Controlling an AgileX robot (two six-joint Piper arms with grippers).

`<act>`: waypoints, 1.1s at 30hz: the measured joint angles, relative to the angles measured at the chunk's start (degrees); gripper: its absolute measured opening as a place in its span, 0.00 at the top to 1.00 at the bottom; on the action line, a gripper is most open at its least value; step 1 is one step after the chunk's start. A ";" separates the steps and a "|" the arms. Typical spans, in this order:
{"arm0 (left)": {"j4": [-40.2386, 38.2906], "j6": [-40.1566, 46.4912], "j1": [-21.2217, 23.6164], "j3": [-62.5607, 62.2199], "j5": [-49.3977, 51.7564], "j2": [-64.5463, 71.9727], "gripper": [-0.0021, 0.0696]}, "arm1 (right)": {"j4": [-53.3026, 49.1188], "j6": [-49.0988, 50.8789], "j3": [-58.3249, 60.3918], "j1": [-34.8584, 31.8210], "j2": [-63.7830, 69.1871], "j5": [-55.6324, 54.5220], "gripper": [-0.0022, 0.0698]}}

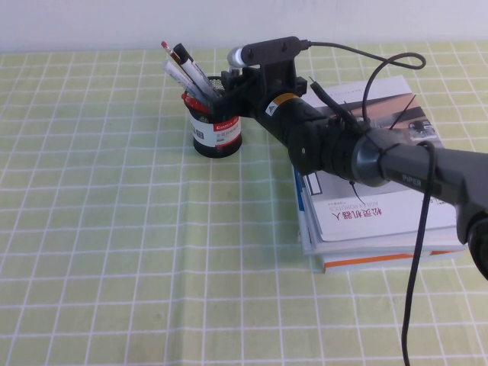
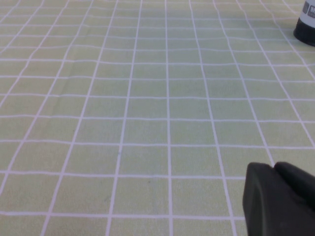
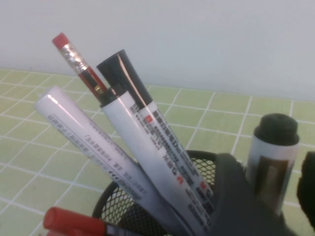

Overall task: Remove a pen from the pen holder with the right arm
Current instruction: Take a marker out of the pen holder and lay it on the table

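A black mesh pen holder stands on the green checked cloth toward the back, holding several pens. In the right wrist view I see its rim, a red-eraser pencil, a black-capped white marker and a white pen. My right gripper is at the holder's top. It is open, with its fingers either side of a short black-capped marker and a gap on one side. My left gripper hangs low over bare cloth, fingers together, holding nothing.
A stack of books lies right of the holder, under the right arm. The arm's cable loops above it. The holder's base shows far off in the left wrist view.
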 joint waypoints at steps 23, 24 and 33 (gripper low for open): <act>0.00 0.00 0.00 0.00 0.00 0.00 0.98 | 4.52 -4.11 0.00 -0.11 0.00 0.00 0.83; 0.00 0.00 0.00 0.00 0.00 0.00 0.98 | 4.61 -4.09 0.00 -0.11 0.00 0.00 0.83; 0.00 0.00 0.00 0.00 0.00 0.00 0.98 | 5.54 -5.39 0.00 -0.11 0.00 0.45 0.83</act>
